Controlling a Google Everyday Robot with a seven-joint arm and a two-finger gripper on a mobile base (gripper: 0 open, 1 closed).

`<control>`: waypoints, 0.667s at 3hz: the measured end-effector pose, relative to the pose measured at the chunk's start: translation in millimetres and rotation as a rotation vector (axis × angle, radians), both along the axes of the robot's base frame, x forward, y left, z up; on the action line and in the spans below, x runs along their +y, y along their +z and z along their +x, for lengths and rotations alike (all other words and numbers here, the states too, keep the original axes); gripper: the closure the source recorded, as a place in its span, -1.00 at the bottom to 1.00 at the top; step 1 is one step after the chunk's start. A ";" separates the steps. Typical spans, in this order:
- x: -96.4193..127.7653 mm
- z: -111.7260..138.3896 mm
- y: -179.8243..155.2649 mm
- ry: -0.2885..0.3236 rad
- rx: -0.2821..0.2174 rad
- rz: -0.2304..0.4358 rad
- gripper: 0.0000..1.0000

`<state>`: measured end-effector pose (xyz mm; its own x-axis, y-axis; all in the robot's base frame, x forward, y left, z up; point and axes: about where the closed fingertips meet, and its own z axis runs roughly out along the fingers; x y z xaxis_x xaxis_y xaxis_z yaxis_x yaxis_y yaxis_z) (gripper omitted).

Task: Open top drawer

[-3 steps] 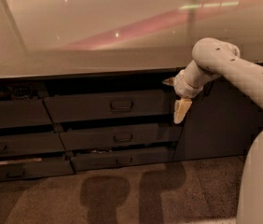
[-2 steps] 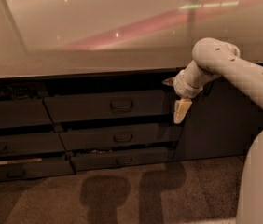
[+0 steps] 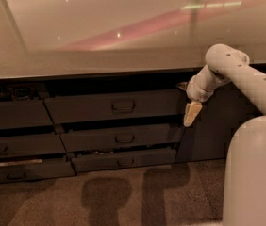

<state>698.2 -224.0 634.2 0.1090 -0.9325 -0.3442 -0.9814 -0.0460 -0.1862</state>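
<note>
Cream against the dark cabinetry, the gripper (image 3: 192, 114) hangs pointing down at a slant, and I can't tell whether it's open or closed: from this side it reads as one pale wedge. It carries nothing that I can see. It sits right at the right-hand end of the top drawer (image 3: 90, 108), level with the drawer front, but whether it's touching that edge or just beside it I can't tell. Behind it, the white arm (image 3: 246, 76) runs up and off the right edge, and a big rounded white body (image 3: 255, 173) fills the lower right corner, cut off by the frame.

The top drawer is the widest front, just under the counter, its small bar handle (image 3: 123, 106) in the centre, well apart from the gripper. A dark gap shows above it. Below sit a middle drawer (image 3: 95, 139) and a bottom drawer (image 3: 100, 161), each narrower. To the right, a dark cabinet door (image 3: 215, 126). More drawers (image 3: 10, 114) stack at left, something pale on the lowest one, too dim to name. Above, a glossy countertop (image 3: 100, 32) carries a pink streak of reflection. Speckled floor (image 3: 53, 206), with blocky shadows.
</note>
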 end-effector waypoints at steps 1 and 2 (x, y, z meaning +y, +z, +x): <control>0.0 0.0 0.0 0.000 0.000 0.000 -1.00; 0.0 0.0 -0.1 0.000 0.000 0.000 -0.65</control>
<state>698.2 -223.9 634.1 0.1091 -0.9325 -0.3443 -0.9815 -0.0461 -0.1860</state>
